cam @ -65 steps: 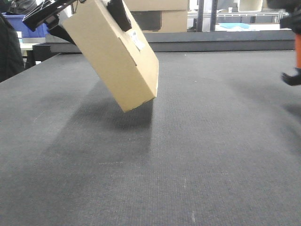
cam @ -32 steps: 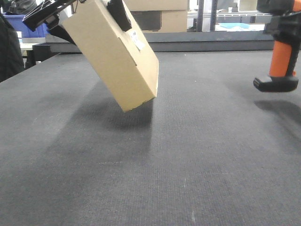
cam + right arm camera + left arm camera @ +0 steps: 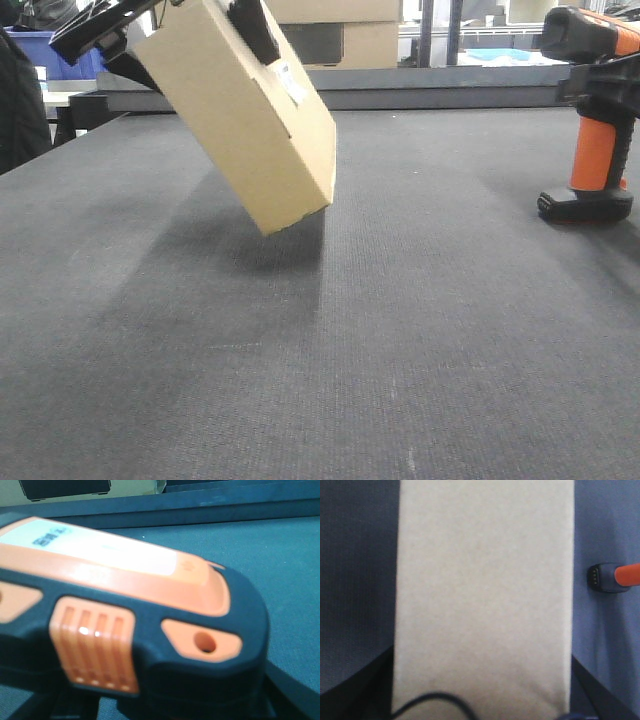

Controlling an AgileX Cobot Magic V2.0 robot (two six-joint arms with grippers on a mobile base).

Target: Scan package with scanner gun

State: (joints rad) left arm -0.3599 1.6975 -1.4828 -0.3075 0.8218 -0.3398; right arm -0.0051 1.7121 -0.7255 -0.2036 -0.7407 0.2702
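My left gripper (image 3: 190,45) has its fingers (image 3: 252,28) closed across the package (image 3: 250,140), one on each broad face. It holds the package tilted, with the low corner clear of the table (image 3: 400,350). The label (image 3: 290,85) sits on the package's upper face, just below the near finger.

Well off to the package's right, my right gripper (image 3: 600,85) looks clamped round the neck of the scanner gun (image 3: 595,150), though the frame edge cuts most of it off. The gun stands upright with its head pointing back toward the package. Its foot touches the table.

I judge both pickups done and the package presented. Still to do are bringing the gun closer to the package, lining it up on the label and triggering the scan.

Compared with half a second ago, the gun has dropped, so its head is now in view. A second ago only a sliver of it showed. The package has not moved.
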